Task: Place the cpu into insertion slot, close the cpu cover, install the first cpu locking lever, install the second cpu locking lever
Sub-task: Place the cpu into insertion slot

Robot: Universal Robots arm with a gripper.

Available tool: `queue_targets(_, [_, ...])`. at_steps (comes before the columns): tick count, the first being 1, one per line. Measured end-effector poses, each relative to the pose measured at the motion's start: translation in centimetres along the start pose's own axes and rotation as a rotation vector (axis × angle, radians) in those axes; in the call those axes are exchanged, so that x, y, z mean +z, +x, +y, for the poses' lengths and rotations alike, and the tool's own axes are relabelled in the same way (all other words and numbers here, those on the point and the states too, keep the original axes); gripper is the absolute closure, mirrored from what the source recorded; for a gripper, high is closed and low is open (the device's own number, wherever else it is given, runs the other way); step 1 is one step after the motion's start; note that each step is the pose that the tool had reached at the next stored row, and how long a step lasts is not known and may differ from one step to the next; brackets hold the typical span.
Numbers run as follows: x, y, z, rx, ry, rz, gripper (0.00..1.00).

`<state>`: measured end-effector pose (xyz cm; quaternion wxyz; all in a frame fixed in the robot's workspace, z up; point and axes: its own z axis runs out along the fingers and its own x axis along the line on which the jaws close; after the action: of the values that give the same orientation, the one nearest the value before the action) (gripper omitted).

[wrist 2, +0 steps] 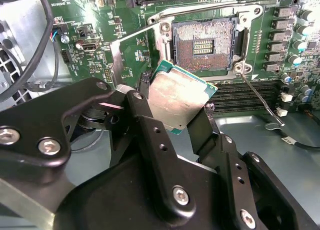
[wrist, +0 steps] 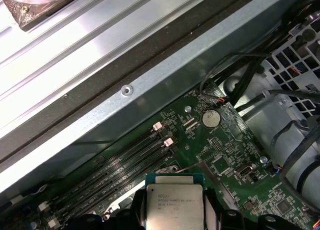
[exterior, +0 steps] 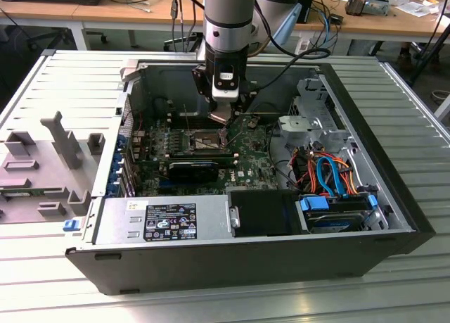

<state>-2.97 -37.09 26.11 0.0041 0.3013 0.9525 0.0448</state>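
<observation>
Exterior view: black gripper [exterior: 222, 117] low over green motherboard [exterior: 211, 157].
Second wrist view: gripper clenched on small square silver-grey cpu [wrist 2: 177, 102], tilted, just beside bare dark square insertion slot [wrist 2: 204, 44].
First wrist view: cpu held, unseated.
Progress: 0 of 4 steps done.

insertion slot [wrist 2: 204, 44]: open, empty, pins bare | cpu [wrist 2: 180, 102]: silver-topped, tilted, aloft just beside it

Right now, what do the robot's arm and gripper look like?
The arm is a smooth silver-grey cylinder with a dark band, ending in a black-and-white wrist block. Black cables trail off beside it. The gripper is matte black, with two flat linkage fingers pinned by silver screws.
</observation>
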Motion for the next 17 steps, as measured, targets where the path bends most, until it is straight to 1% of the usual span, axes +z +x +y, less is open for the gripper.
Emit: queue_targets(17, [0.01, 0.00, 0.00, 0.018, -0.0004, -0.0016, 0.45])
